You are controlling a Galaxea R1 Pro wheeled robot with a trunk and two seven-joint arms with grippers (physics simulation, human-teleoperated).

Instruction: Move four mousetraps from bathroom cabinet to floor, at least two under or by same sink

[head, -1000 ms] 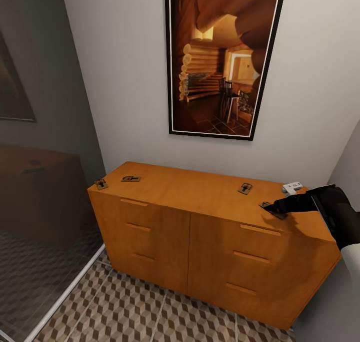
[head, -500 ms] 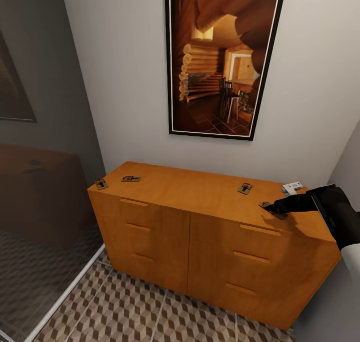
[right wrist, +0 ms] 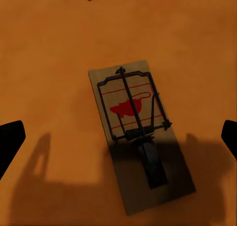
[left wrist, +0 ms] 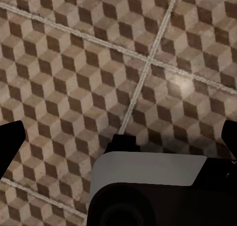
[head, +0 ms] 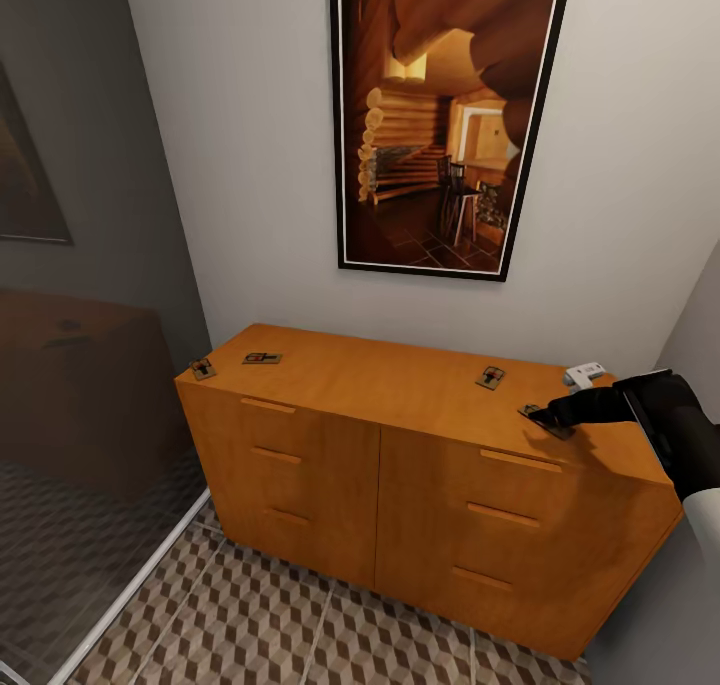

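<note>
Mousetraps lie on top of the cabinet (head: 420,465), an orange-brown dresser with six drawers standing against a pale wall under a framed painting (head: 445,115) of a log-cabin room. Four traps sit on the wooden top: one at the front left corner (head: 203,369), one just behind it at about 2 o'clock (head: 262,358), one toward the right rear (head: 490,377), and a fourth (head: 546,420) near the right front edge. A small white object (head: 584,374) rests at the far right rear of the top, at roughly 1 o'clock from the fourth trap.

Reaching in from 3 o'clock in the head view, the right gripper (head: 556,414) hangs directly over that fourth trap. Its wrist view looks straight down on the trap (right wrist: 136,127), showing the tan board, dark spring bar and red mouse mark, with the black fingertips (right wrist: 10,142) spread wide at either edge of the picture, clear of the board, and their shadow falling across the wood.

Tiled floor (head: 300,625) with a brown, beige and white cube pattern runs in front of the cabinet. The left gripper (left wrist: 118,142) points down at the same tiles (left wrist: 74,63), its fingertips (left wrist: 10,147) set wide apart and holding nothing. Dark glass (head: 80,365) stands at 9 o'clock from the cabinet.
</note>
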